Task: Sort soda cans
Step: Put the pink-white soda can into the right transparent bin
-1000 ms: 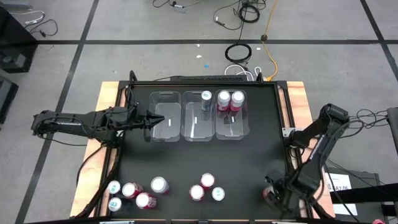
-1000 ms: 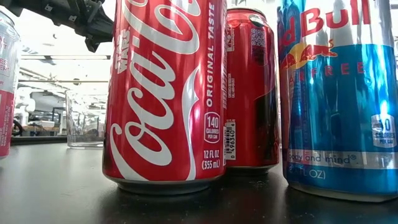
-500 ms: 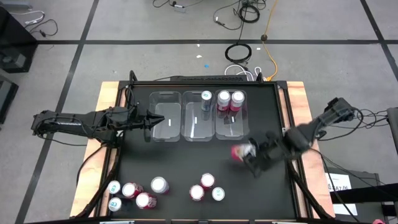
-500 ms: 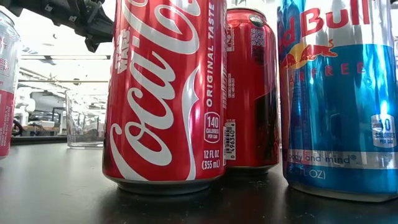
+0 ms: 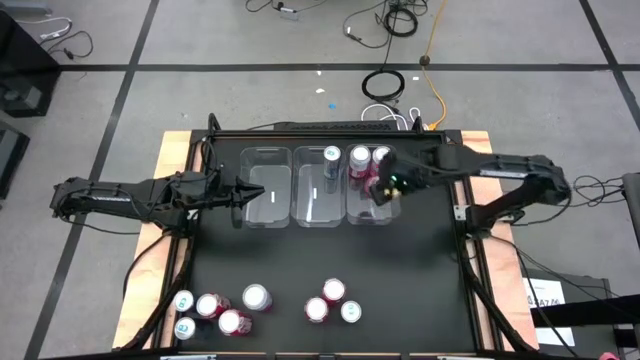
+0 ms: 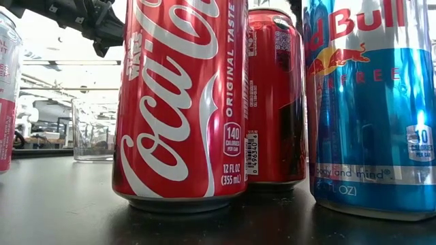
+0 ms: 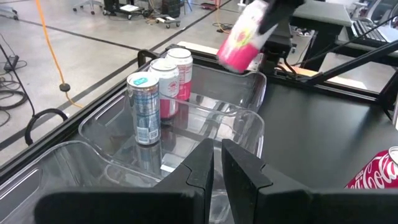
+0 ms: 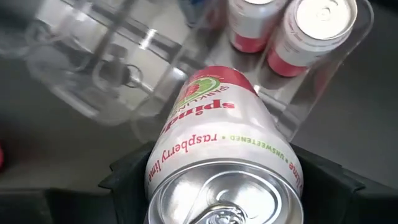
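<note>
My right gripper point(image 5: 388, 183) is shut on a pink-and-white soda can point(image 8: 214, 124) and hangs over the right one of three clear bins point(image 5: 392, 208). Two pink cans point(image 5: 370, 158) stand in that bin on their bases. One blue can point(image 5: 331, 155) stands in the middle bin point(image 5: 320, 200), and the left bin point(image 5: 267, 185) holds nothing. My left gripper point(image 5: 240, 195) hovers shut beside the left bin. Several more cans point(image 5: 257, 297) stand along the table's near edge. My right gripper pinches the can's side wall near its silver top point(image 8: 155, 165) between the two fingers point(image 8: 124, 177), which lie across the can. The fingers slant down from above. The can is lifted clear and tilted, its pink bottom end point(image 7: 233, 53) lowest, above the right bin.
Near the front edge a red cola can point(image 6: 180, 102), a second red can point(image 6: 276, 95) and a blue-and-silver can point(image 6: 371, 102) stand close together. A bare black stretch of table point(image 5: 330, 250) lies between the bins and the near cans. Raised rails point(image 5: 460, 200) line the table's sides.
My right gripper has swung from the table's near right corner toward the far edge and upward, turning as it went. It carried the pink can lifted clear, and it now hangs over the right bin. My left arm has kept still.
</note>
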Controlling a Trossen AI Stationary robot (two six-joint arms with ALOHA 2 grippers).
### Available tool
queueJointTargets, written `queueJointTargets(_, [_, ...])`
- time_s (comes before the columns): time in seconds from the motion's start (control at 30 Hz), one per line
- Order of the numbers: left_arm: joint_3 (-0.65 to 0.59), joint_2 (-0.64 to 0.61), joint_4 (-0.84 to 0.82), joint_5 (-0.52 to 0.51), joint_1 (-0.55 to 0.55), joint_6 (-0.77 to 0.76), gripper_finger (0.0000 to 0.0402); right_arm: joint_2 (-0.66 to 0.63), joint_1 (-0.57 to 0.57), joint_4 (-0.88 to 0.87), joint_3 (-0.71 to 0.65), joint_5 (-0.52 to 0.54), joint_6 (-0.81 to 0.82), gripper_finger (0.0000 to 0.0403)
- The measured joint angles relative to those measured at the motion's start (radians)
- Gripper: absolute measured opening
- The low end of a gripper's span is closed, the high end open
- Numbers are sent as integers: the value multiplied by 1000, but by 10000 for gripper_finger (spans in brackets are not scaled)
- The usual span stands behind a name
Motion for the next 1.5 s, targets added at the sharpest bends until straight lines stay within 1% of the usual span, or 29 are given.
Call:
queueJointTargets(0.1, [0,0,-1,0,0,0,42,59,-74,0,0,-54,-49,292])
queueJointTargets(0.23, [0,0,-2,0,0,0,42,151,-141,-8,0,-107,-102,292])
queueJointTargets(0.47, [0,0,-5,0,0,0,42,279,-239,-11,0,-140,-195,292])
queueJointTargets(0.7, [0,0,-6,0,0,0,42,360,-316,-16,0,-141,-227,293])
queueJointTargets(0.9, [0,0,-6,0,0,0,42,407,-337,8,0,-147,-285,297])
queueJointTargets(1.13, [0,0,-6,0,0,0,42,410,-337,45,1,-134,-313,334])
queueJointTargets(1.23, [0,0,-6,0,0,0,42,409,-337,45,1,-134,-317,343])
queueJointTargets(1.5, [0,0,-6,0,0,0,42,409,-336,47,1,-134,-331,347])
